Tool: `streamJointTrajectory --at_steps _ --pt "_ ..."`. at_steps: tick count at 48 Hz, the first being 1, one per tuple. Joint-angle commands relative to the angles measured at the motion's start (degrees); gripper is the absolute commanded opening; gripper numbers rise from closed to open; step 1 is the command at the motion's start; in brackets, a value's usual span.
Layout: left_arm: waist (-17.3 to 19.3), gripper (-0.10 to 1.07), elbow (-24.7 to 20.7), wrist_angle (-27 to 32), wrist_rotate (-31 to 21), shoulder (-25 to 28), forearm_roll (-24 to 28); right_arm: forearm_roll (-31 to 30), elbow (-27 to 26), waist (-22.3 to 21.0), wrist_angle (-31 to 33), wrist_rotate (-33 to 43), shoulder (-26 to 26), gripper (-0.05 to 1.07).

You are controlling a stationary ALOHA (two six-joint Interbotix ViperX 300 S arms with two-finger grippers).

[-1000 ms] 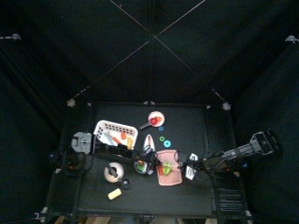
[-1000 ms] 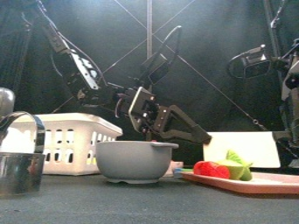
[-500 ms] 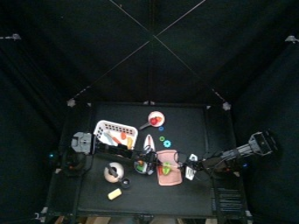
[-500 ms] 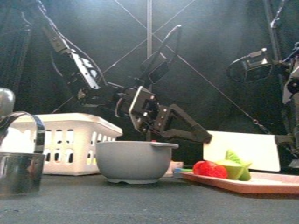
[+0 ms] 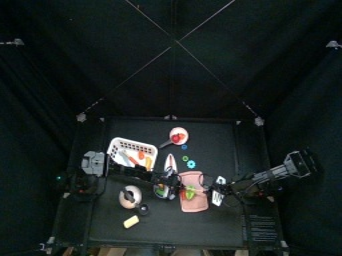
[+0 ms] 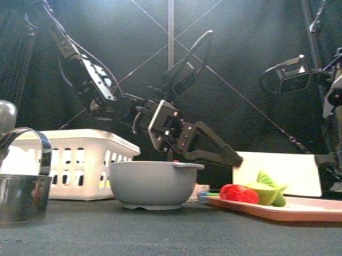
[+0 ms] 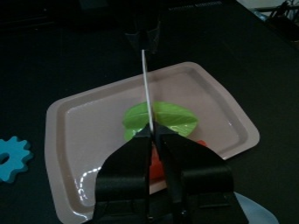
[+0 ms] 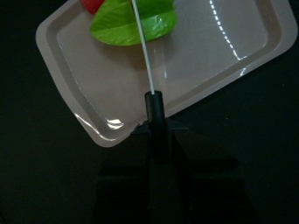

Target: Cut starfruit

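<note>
While both arms reach in over the small black surface [image 5: 214, 160] in the top view, the pink cutting board [image 5: 195, 193] lies at about 5 o'clock from the table's middle, the starfruit [image 5: 190, 183] a small green spot on it. The left pincer [image 5: 163, 188] sits at the board's 9 o'clock edge, the right pincer [image 5: 222, 193] at its 3 o'clock edge. A white basket [image 5: 131, 153] stands at 10 o'clock from the board.

In the front view, the starfruit [image 6: 270, 190] rests on the board [image 6: 301, 207] touching a red round item [image 6: 239, 193] at its 9 o'clock side. A grey bowl [image 6: 155, 183] stands at 9 o'clock from the board, beyond it the basket [image 6: 70, 160] and a metal cup [image 6: 23, 188].

In the left wrist view, the left pincer [image 7: 156, 162] is open and empty, a knife's thin blade running above the starfruit [image 7: 162, 120] on the board [image 7: 82, 118]. A blue gear-shaped piece [image 7: 12, 157] lies off the board.

In the right wrist view, the right pincer [image 8: 151, 131] grips the knife [image 8: 140, 44], its blade crossing the starfruit [image 8: 131, 22] near the board's [image 8: 198, 61] far corner.
</note>
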Motion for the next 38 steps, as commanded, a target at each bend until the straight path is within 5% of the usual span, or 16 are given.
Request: streamJointTrajectory --at_steps 1,15,38 --pt "-0.7 0.50 -0.1 1.1 -0.1 -0.6 -0.4 -0.3 -1.6 -0.1 2.4 0.1 -2.2 0.40" --pt "-1.0 0.50 -0.5 3.4 -0.1 -0.7 -0.6 -0.3 -1.8 -0.1 4.2 0.1 -5.7 0.40" --pt "-1.2 0.44 -2.7 6.4 -0.1 -0.4 -2.5 -0.1 -0.3 -0.1 2.0 0.2 -4.6 0.40"
